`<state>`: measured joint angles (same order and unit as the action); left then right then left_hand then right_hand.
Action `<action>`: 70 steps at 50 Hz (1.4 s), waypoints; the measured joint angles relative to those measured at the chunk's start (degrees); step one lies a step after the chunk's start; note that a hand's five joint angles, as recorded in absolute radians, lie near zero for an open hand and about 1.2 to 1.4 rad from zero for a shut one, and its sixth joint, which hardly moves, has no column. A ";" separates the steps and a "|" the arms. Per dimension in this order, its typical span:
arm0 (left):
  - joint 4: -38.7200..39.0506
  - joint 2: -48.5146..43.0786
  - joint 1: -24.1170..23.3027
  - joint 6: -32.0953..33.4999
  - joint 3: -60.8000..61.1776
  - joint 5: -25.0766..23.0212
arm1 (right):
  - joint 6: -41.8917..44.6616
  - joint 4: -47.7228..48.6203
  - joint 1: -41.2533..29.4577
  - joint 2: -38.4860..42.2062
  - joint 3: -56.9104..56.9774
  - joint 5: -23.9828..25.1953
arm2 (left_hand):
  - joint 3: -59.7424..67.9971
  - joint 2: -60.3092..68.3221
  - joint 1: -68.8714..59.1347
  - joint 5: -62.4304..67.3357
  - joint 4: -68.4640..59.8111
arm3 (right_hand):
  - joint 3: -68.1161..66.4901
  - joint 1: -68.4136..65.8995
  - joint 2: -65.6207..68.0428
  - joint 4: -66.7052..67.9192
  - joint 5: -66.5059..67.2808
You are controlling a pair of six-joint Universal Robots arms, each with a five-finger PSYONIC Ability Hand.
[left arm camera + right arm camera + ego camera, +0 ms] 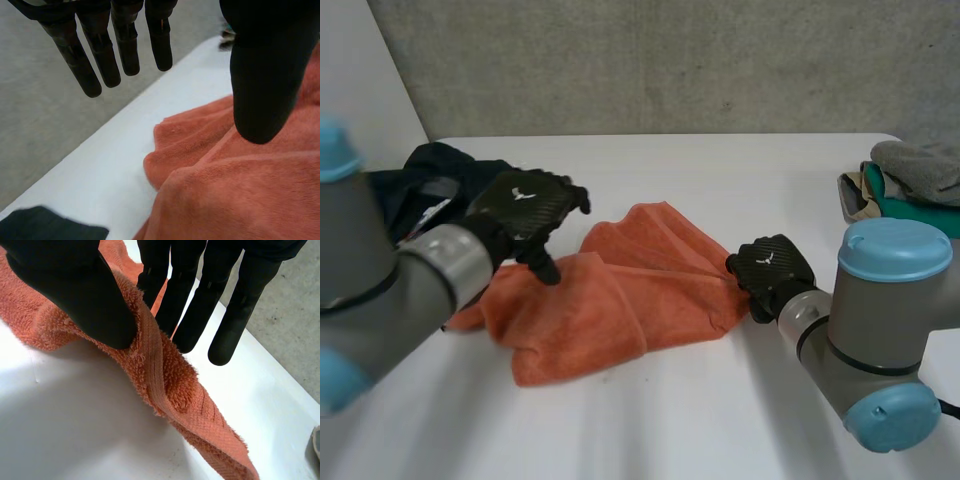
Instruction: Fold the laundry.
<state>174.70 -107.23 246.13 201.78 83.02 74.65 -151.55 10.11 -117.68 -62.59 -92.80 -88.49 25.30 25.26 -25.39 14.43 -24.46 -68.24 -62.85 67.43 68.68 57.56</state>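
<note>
An orange towel [610, 290] lies rumpled and partly folded over itself in the middle of the white table [720, 180]. My left hand [525, 210] hovers over the towel's left part, open, its fingers [100, 55] straight and its thumb [260, 85] just above the orange towel [240, 190], holding nothing. My right hand [770, 272] is at the towel's right edge. There its thumb [75, 290] and fingers [200, 305] pinch the hemmed edge of the orange towel [160, 375], which is lifted a little off the table.
Dark clothing [430, 180] lies at the table's left, behind my left arm, and a dark piece of clothing [45, 225] lies beside the towel in the left wrist view. A pile of grey and green laundry [910, 185] sits at the right edge. Bare table lies in front.
</note>
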 measured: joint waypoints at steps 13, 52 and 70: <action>-16.45 -27.16 0.79 17.79 -29.80 -11.70 | 1.69 0.37 1.18 0.21 -0.64 1.01 | 0.09 0.05 -0.12 0.63 -0.22 | 0.00 0.00 0.00 0.00 0.00; -5.40 -25.79 1.93 18.77 -20.42 -9.90 | 2.91 -1.47 3.40 1.21 1.15 2.36 | 2.14 1.95 -0.40 2.04 -2.21 | 0.00 0.00 0.00 0.00 0.00; -11.35 -31.42 2.33 20.57 -26.81 -9.46 | 3.41 -1.79 5.31 2.28 2.34 2.21 | 42.93 43.18 -40.24 41.10 -44.22 | 0.00 0.00 0.00 0.00 -0.01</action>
<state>163.34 -138.65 248.46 222.35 56.21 65.18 -148.14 8.32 -112.37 -60.31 -90.46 -86.28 68.23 68.44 -65.63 55.53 -68.68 -68.24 -62.85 67.43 68.68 57.55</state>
